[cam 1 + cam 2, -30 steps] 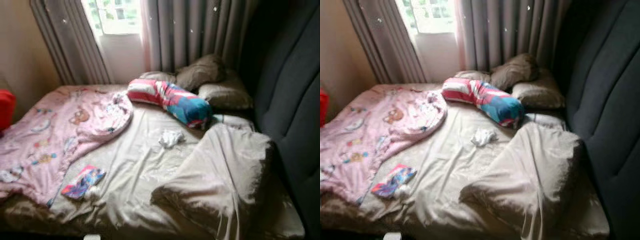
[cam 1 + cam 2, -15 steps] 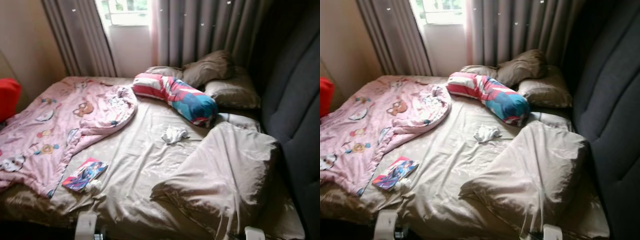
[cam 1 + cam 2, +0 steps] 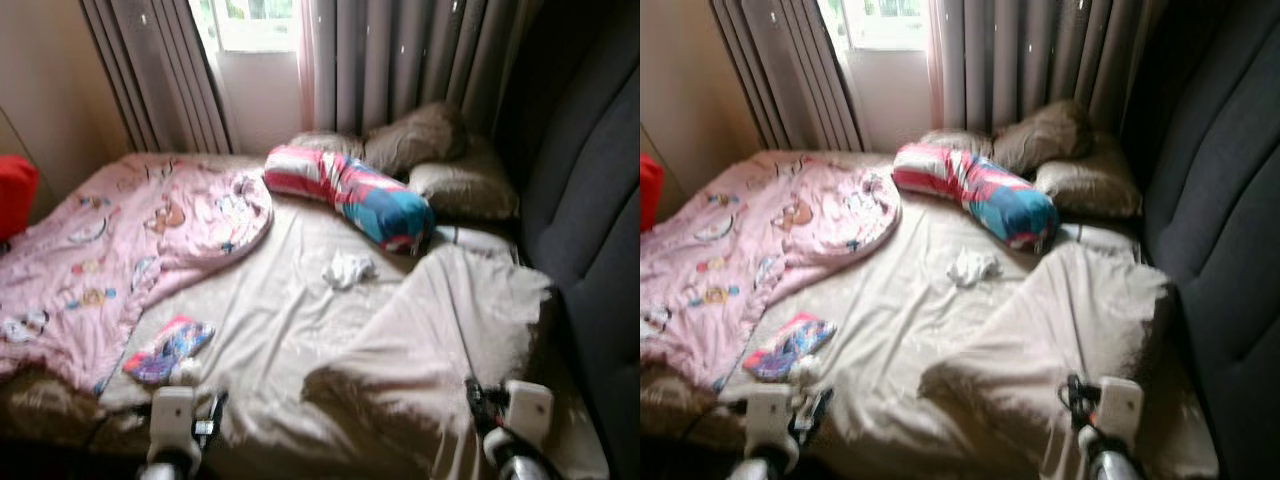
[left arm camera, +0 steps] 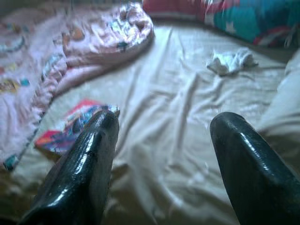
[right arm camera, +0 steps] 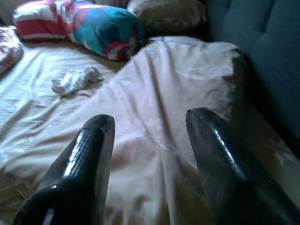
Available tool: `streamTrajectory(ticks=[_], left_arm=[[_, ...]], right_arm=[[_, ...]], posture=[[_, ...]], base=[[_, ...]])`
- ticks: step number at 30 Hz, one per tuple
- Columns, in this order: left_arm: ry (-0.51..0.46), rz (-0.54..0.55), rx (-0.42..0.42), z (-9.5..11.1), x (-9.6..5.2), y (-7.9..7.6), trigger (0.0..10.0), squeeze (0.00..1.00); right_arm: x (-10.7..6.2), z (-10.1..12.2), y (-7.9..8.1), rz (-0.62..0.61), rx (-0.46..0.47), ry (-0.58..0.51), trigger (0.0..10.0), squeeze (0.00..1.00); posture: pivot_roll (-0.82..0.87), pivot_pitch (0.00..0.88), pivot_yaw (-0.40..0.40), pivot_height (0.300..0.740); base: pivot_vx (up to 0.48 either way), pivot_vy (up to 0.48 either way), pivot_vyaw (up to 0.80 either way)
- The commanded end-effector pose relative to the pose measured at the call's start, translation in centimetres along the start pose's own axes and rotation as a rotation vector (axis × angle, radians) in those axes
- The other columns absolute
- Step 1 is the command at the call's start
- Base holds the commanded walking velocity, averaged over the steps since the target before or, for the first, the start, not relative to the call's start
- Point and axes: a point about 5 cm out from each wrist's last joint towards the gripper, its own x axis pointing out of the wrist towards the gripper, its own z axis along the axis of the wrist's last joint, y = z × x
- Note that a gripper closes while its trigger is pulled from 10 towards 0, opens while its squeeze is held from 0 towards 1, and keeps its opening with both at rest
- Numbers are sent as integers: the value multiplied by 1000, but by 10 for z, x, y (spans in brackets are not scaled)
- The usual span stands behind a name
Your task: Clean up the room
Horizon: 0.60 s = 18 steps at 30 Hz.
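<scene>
A small crumpled white cloth (image 3: 347, 269) lies near the middle of the bed (image 3: 290, 330), on the wrinkled beige sheet, just below a long bolster (image 3: 350, 195) striped red, white and blue that lies slantwise toward the head of the bed. A colourful booklet (image 3: 168, 351) rests close to the foot edge, just beside the hem of a pink cartoon-print blanket (image 3: 110, 250) spread over the bed's left side. A large beige pillow (image 3: 440, 340) takes up the right foot corner, tilted against the dark padded headboard (image 3: 590, 220) that runs along the bed's right edge. Three brownish pillows (image 3: 430, 150) are heaped at the far right corner, under grey curtains (image 3: 400, 60) and a bright window (image 3: 255, 20). Something red (image 3: 15, 195) sits past the left edge (too cropped to identify).

The left gripper (image 4: 161, 154) hovers over the foot edge beside the booklet, fingers spread wide with nothing between them. The right gripper (image 5: 150, 154) hangs above the large pillow, likewise wide apart and empty
</scene>
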Motion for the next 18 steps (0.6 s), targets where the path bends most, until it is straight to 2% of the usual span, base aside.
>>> streamTrajectory(ticks=[1, 4, 11, 14, 18], left_arm=[[-3, 15, -10, 1, -1, 4, 10000, 0], [2, -50, -36, 4, 3, 0, 10000, 0], [18, -17, -71, 2, 1, 0, 10000, 0], [10, -29, -65, 4, 1, -3, 10000, 0], [8, -35, -67, 5, 2, -3, 10000, 0]], right_arm=[[-1, 1, -1, -11, 4, -11, 10000, 0], [-5, -5, -6, -28, -5, 19, 10000, 0], [-6, -5, -16, -106, 32, 39, 10000, 0], [-5, -3, -17, -111, 31, 35, 10000, 0], [-4, -1, -17, -111, 29, 20, 10000, 0]], posture=[[-55, 0, 12, 740], [-51, 0, 2, 740], [-55, 0, -10, 740], [-47, 0, -16, 740], [-48, 0, -14, 740]], base=[[0, 0, 0], [0, 0, 0], [0, 0, 0], [0, 0, -675], [304, 0, -562]])
